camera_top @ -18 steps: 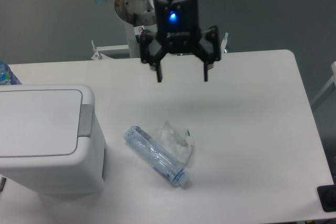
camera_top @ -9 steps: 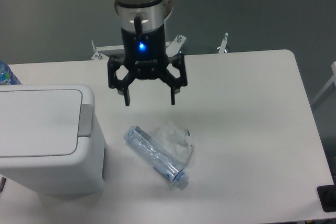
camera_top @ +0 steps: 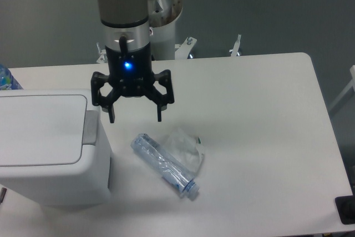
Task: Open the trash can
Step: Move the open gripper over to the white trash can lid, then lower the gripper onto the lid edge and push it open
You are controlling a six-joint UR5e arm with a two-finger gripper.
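The white boxy trash can (camera_top: 52,184) stands at the table's left front, its flat lid (camera_top: 41,129) down. A grey push tab (camera_top: 91,127) runs along the lid's right edge. My gripper (camera_top: 136,119) hangs open and empty just right of the tab, its left fingertip close above the can's right edge. A blue light glows on the gripper body.
A crushed clear plastic bottle (camera_top: 166,165) lies on the white table (camera_top: 266,137) right of the can, below the gripper. A blue-capped bottle (camera_top: 6,79) peeks in at the far left edge. A black object (camera_top: 346,210) sits at the front right corner.
The gripper has moved steadily left and toward the front, from above the table's back middle to beside the trash can's tab. It stayed open. The can and bottle have not moved.
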